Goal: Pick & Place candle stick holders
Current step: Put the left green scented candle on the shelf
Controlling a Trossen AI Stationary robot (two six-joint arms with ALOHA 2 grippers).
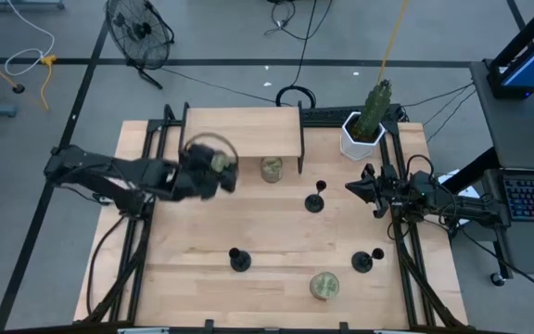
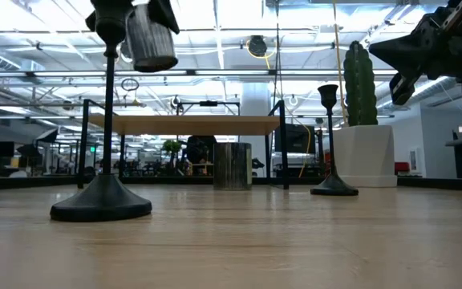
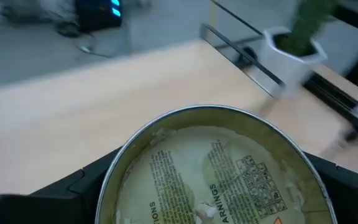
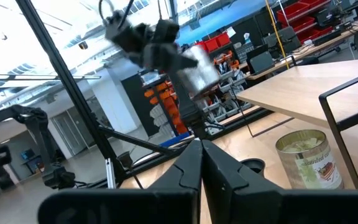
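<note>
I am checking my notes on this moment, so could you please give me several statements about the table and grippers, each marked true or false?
1. The left gripper holds a round tin up off the table. True.
2. The right gripper grips a candle stick holder. False: its fingers are shut on nothing, at the table's right edge.
3. Three black candle stick holders stand on the table: one near the middle, one toward the front left, one toward the front right. True.
4. The cactus pot lies tipped over. False: it stands upright at the back right corner.
5. A second tin sits under the small wooden shelf. True.
6. No tin is near the front edge. False: a third tin sits there.
</note>
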